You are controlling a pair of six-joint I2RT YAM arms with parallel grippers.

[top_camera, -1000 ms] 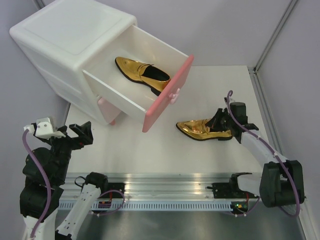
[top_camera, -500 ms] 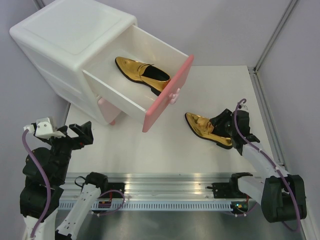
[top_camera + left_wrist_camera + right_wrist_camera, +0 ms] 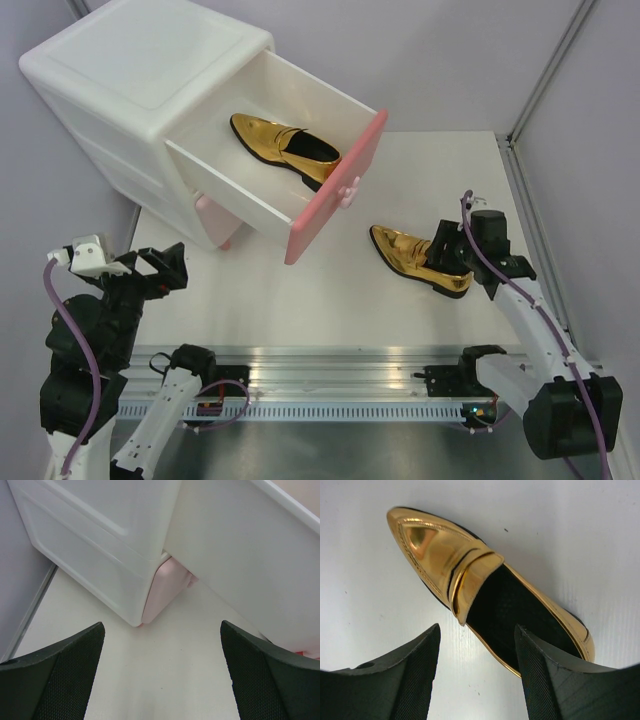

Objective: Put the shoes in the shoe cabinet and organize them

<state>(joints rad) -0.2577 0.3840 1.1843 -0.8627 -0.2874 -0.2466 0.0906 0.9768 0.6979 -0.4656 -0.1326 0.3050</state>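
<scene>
Worktop [image 3: 300, 300] first: the shoe cabinet [image 3: 150, 90] sits at its far left corner, turned at an angle; its upper drawer [image 3: 330, 195] is pulled well out toward the middle, deeper pink front leading, with a small knob [image 3: 350, 190] on that front. One gold loafer [image 3: 285, 145] lies inside that drawer on its sole, dark opening up, toe toward the cabinet body and heel toward the pink front. You will find the second gold loafer [image 3: 410, 258] on the bare worktop right of the middle, near the right edge and clear of the drawer; it also stands on its sole, toe aimed at the far left, heel at the near right.

Your right gripper [image 3: 447, 245] is over the heel half of that loafer with its jaws spread apart, gripping nothing; from the right wrist the shoe [image 3: 485, 600] lies slantwise below the gripper [image 3: 477, 630], its dark inside showing in the gap; you cannot tell from these views whether either finger touches the leather.

Your left gripper [image 3: 160, 265] hangs at the near left corner, jaws wide and empty; its wrist view [image 3: 162, 625] looks at the cabinet's lower corner, where the pale pink lower front [image 3: 162, 587] shows beneath the open drawer.
</scene>
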